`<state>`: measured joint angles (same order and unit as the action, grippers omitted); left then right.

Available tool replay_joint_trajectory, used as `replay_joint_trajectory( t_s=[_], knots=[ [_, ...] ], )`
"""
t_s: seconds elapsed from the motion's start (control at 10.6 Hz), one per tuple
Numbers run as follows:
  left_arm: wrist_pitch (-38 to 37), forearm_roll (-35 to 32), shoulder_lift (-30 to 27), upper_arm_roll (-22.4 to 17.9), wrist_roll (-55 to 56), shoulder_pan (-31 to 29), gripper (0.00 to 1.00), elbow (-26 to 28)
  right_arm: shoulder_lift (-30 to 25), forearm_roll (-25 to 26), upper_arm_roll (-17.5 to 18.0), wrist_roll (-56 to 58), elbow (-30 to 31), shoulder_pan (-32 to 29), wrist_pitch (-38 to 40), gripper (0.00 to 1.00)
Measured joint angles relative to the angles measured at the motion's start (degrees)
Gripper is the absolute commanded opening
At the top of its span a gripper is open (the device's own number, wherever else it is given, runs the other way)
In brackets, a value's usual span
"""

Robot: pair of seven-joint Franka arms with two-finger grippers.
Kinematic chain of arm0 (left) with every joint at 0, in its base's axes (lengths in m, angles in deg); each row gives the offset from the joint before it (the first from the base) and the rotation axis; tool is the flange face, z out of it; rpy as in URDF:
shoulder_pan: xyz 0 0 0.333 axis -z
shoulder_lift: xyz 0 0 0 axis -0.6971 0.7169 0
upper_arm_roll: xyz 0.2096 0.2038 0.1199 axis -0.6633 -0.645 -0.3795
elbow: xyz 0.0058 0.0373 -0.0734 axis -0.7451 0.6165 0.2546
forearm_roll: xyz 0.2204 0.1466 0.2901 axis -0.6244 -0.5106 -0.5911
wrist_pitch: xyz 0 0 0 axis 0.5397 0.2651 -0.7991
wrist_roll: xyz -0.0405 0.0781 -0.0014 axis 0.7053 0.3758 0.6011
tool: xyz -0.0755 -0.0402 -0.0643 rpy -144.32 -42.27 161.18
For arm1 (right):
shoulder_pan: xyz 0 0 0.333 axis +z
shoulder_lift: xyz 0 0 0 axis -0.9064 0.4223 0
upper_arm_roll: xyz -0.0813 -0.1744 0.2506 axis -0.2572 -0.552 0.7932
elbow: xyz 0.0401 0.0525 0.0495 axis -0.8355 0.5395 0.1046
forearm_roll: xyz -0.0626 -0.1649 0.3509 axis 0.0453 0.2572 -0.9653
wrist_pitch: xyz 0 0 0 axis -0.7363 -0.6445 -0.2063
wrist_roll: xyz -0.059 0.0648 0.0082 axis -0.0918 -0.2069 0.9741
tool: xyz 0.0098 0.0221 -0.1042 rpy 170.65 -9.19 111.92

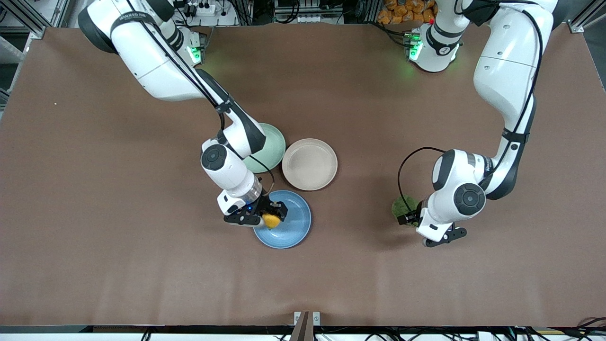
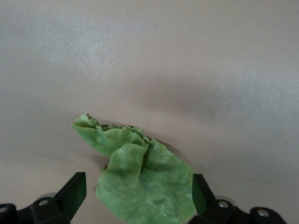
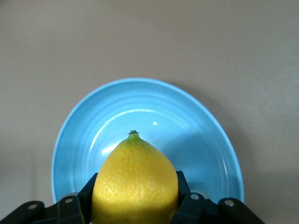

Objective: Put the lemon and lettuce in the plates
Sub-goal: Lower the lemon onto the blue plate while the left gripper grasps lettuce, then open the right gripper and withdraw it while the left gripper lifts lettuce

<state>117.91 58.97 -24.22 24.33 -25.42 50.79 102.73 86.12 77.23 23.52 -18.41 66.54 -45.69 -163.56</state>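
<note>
From the front view, the right tool point(image 1: 270, 219) is clamped on the small oval yellow lemon point(image 1: 271, 220) and hangs over the round light blue plate point(image 1: 293, 227), at the rim toward the right arm's end of the brown bench point(image 1: 94, 237). The pale beige-pink round plate point(image 1: 309, 164) sits empty, farther from the front camera than the blue one, with a mint-green plate point(image 1: 272, 147) just beside it, partly under the right arm. Toward the left arm's end of the bench, the left tool point(image 1: 442, 237) hovers over the green wrinkly lettuce leaf point(image 1: 402, 207), which lies on the bare bench, well apart from the plates.

In the left wrist view, the left tool point(image 2: 138, 196) stands wide open, one finger point(image 2: 72, 193) to each side of the lettuce point(image 2: 140, 182), which rests flat and ungripped.

In the right wrist view, the right tool point(image 3: 135, 200) pinches the lemon point(image 3: 134, 182) between its fingers point(image 3: 184, 196), with the blue plate point(image 3: 205, 140) directly below.

Neither item is placed yet, I'd say. The lemon looks close to release; the lettuce is yet to be grasped, carried and set down, likely onto the beige-pink plate.
</note>
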Motion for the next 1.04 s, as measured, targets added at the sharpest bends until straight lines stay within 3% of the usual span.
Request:
replay_joint_trajectory(
  t_s=[0.09, 0.76, 0.85, 0.94, 1.04],
  knots=[
    [0.1, -0.3, 0.3, 0.0, 0.1, 0.0, 1.0, 0.1, 0.7, 0.0, 0.0, 0.0, 0.0, 0.2, -0.6, 1.0],
    [1.6, -0.5, 2.2, 0.0, 0.9, 0.5, 1.0, 0.3, 0.8, 0.3, -0.1, -1.1, -3.1, -0.6, 1.7, 1.0],
    [1.7, -0.5, 2.3, 0.0, 0.9, 0.5, 0.74, 0.3, 0.5, 0.3, 0.1, -1.1, -5.0, -1.2, 7.2, 1.0],
    [1.9, -0.5, 2.4, 0.0, 0.9, 0.5, 0.37, 0.3, -0.1, 0.4, 0.3, -1.1, -7.8, -2.0, 15.9, 1.0],
    [2.0, -0.6, 2.6, 0.0, 0.9, 0.5, 0.09, 0.3, -0.9, 0.4, 0.4, -0.8, -10.9, -2.6, 24.3, 1.0]
  ],
)
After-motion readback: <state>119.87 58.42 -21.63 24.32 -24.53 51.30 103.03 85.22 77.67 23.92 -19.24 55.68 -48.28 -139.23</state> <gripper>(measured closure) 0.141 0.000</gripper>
